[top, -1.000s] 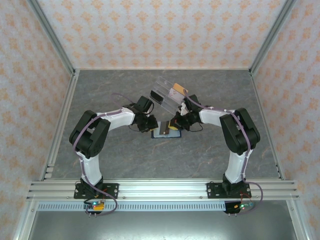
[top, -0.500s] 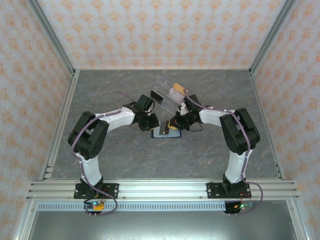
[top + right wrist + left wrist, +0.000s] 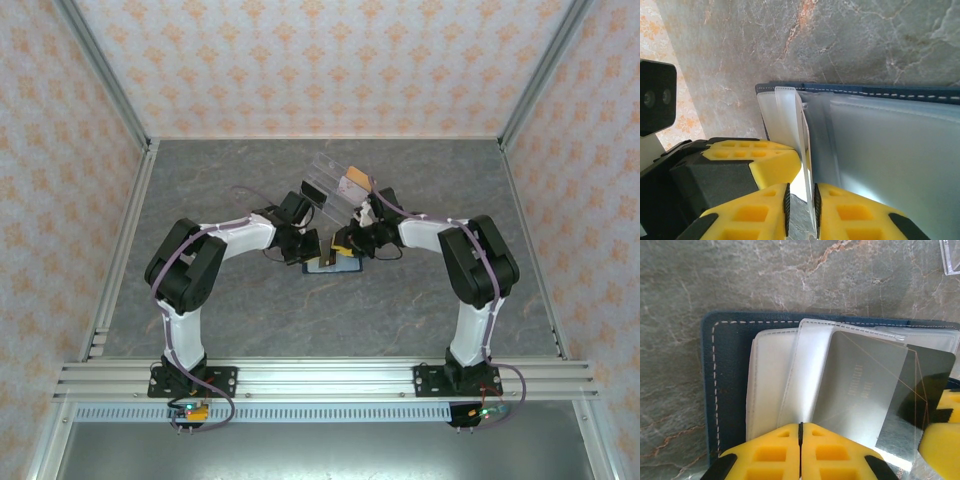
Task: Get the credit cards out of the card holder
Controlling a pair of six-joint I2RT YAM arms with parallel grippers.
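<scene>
Centrally, left claw closed at card holder edge, right claw slightly parted around credit card.

The card is glossy plastic, the card holder matt, leather-like

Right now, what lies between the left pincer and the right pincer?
In the left wrist view, a shiny grey card lies there, over the card holder's clear sleeves.
</scene>
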